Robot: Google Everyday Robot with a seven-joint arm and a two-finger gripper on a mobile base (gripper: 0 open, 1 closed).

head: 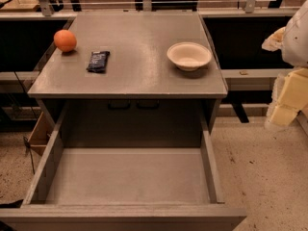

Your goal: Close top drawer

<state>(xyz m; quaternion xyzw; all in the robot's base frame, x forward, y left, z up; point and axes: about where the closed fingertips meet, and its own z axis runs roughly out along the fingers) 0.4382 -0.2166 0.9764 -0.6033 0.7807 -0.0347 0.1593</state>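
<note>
The top drawer [127, 177] of the grey cabinet [130, 88] is pulled fully out toward me. Its wide flat front panel [125, 219] lies along the bottom edge of the view, and its big smooth box interior is empty. My gripper [284, 107] shows as pale blocky parts hanging from the white arm [298, 37] at the right edge. It is to the right of the cabinet, above the floor, higher than the cabinet top and apart from the drawer.
On the cabinet top lie an orange [65, 40] at the back left, a black packet [98, 61] beside it and a white bowl [189, 56] at the right. A speckled floor [264, 177] lies right of the drawer. A brown box [39, 134] sits low at the left.
</note>
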